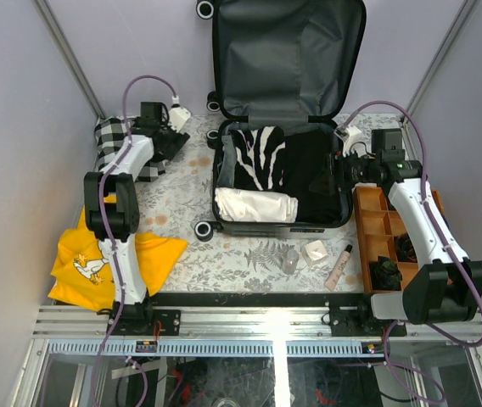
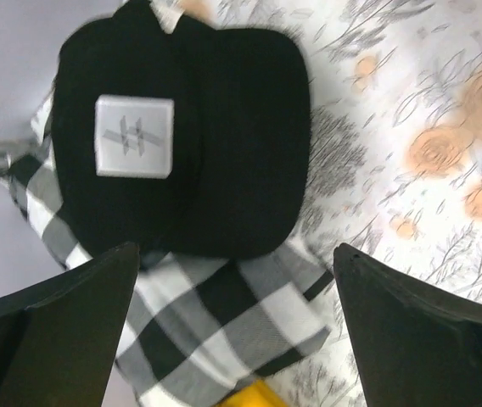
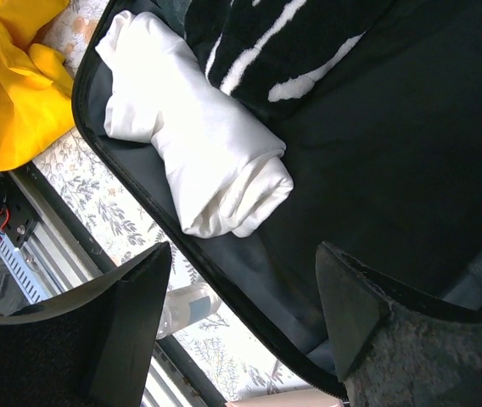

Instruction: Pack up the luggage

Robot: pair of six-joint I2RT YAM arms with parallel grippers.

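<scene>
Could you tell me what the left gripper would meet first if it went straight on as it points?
Probably the black cap with a grey square patch, lying on the black-and-white checked cloth; the open left gripper frames both, and depth is unclear.

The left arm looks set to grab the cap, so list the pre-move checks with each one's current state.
1. Left claw open: ok.
2. Black cap lined up ahead of it: ok.
3. Cap free of the checked cloth beneath: cannot tell.
4. Luggage lid open: ok.
5. Room in luggage: cannot tell; zebra cloth, white roll and black fabric cover its floor.
6. Right claw out of the luggage's way: not ok, open over its right side.
</scene>
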